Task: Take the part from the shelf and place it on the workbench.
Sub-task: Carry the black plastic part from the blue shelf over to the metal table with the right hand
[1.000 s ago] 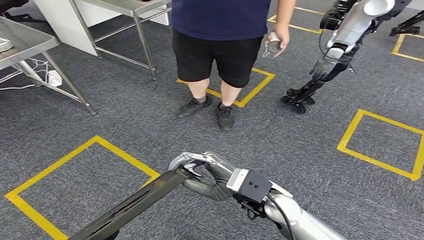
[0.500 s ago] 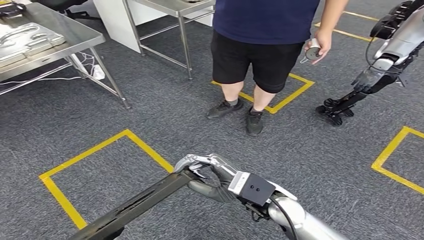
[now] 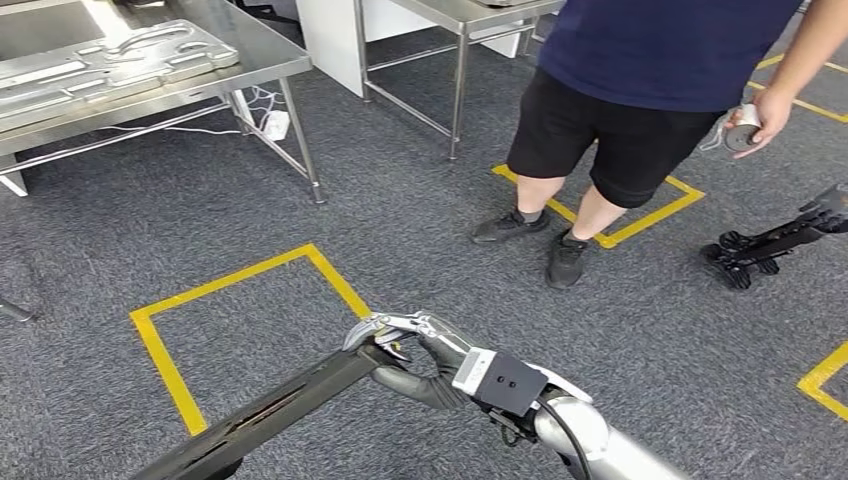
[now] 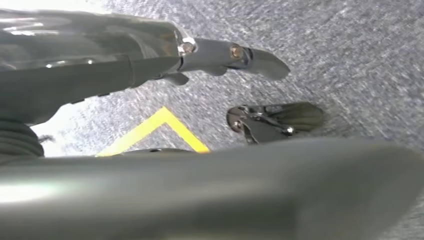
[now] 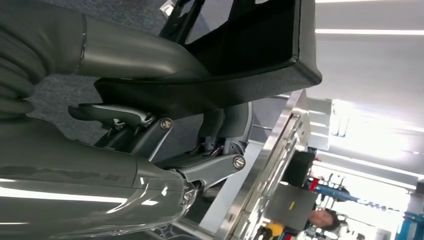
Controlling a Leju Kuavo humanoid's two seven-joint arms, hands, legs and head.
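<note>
One right hand (image 3: 415,352) grips the long dark part (image 3: 270,415) above carpet.

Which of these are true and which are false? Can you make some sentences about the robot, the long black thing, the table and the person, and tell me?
1. The right hand holds the long black part. True.
2. The black part already lies on the metal workbench. False: it is held out over the grey carpet, and the workbench stands off at the far left.
3. A person in black shorts stands on the carpet ahead of the robot. True.
4. The person's hand is empty. False: it holds a small grey device.
5. A yellow tape square marks the floor under the part. True.
</note>
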